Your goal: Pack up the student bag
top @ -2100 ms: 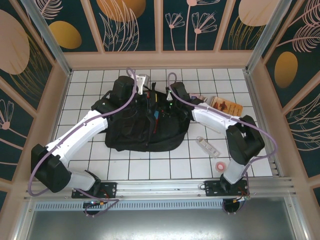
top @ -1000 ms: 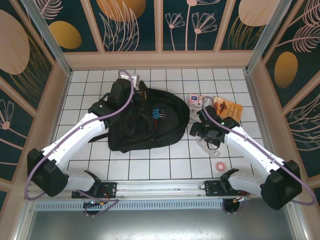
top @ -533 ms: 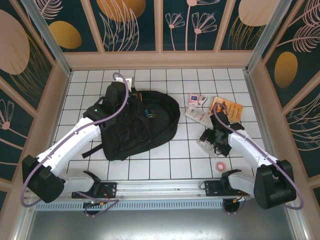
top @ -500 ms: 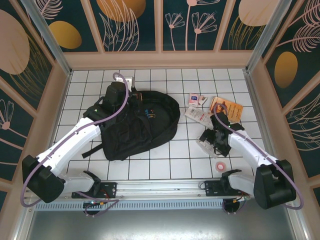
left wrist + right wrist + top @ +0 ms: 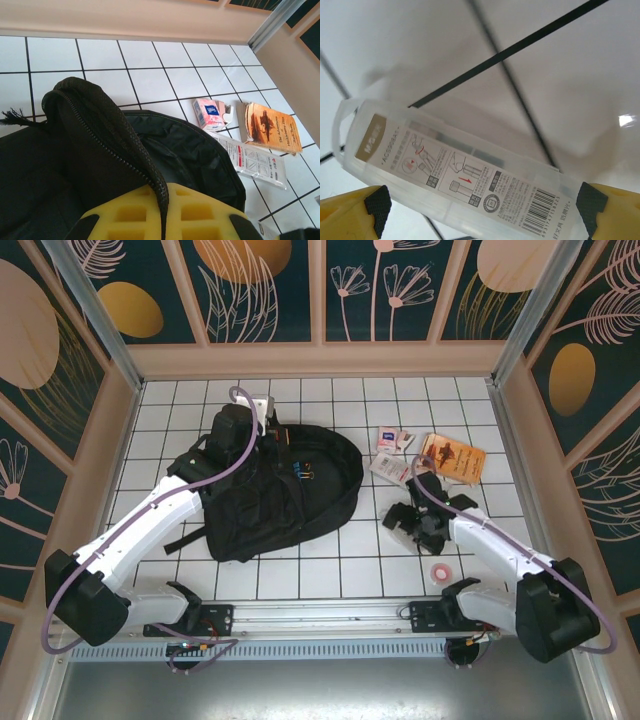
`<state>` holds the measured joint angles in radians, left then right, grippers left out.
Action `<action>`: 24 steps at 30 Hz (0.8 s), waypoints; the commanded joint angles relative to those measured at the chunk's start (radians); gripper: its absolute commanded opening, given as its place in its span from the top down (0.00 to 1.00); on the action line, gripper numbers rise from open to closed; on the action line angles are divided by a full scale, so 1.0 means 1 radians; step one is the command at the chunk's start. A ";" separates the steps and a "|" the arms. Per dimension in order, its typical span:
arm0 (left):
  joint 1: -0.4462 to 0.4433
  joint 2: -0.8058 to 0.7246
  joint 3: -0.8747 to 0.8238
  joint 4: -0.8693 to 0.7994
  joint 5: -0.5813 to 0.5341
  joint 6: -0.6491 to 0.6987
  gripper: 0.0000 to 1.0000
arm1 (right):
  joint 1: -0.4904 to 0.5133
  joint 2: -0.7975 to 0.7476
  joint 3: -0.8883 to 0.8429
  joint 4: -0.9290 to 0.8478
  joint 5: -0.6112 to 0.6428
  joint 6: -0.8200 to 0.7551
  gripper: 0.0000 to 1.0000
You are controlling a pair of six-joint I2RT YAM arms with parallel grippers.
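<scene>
- Top external view: the student bag (image 5: 285, 490) lies on the white tiled table (image 5: 300, 565), left of centre, with its mouth open toward the far wall.
- The left gripper (image 5: 262, 410) sits at the far upper rim of the bag. The right gripper (image 5: 415, 522) is low over the tiles, well to the right of the bag.
- Left wrist view: this adds the grip itself. The bag's zippered edge runs between the yellow fingers (image 5: 200, 215), and the claw is pinched narrow on that fabric.
- Beyond the bag's rim lie a small tissue pack (image 5: 207, 112), a brown book (image 5: 270, 127) and a flat white packet (image 5: 255, 160), close together on the tiles.
- Right wrist view: a clear plastic case (image 5: 460, 175) with a printed label and barcode lies flat on the tile, between the black-tipped fingers (image 5: 377, 202). The claw stands wide; contact with the case cannot be judged.
- From above, the gripper largely covers this case.
- A pink roll (image 5: 440, 571) lies near the right arm's base.
</scene>
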<state>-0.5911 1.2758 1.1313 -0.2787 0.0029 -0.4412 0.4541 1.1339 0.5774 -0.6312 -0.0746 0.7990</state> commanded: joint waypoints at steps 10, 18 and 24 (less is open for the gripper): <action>0.002 -0.017 -0.002 0.078 0.046 0.019 1.00 | 0.172 0.035 0.142 -0.200 0.118 0.019 0.01; 0.001 -0.008 -0.001 0.079 0.062 0.024 1.00 | 0.201 0.134 0.188 -0.143 0.145 -0.090 0.01; 0.001 -0.009 -0.004 0.081 0.069 0.025 1.00 | 0.202 0.153 0.121 -0.015 0.030 -0.141 0.01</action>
<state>-0.5911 1.2758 1.1309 -0.2722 0.0483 -0.4374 0.6483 1.2839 0.7319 -0.7025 0.0124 0.7063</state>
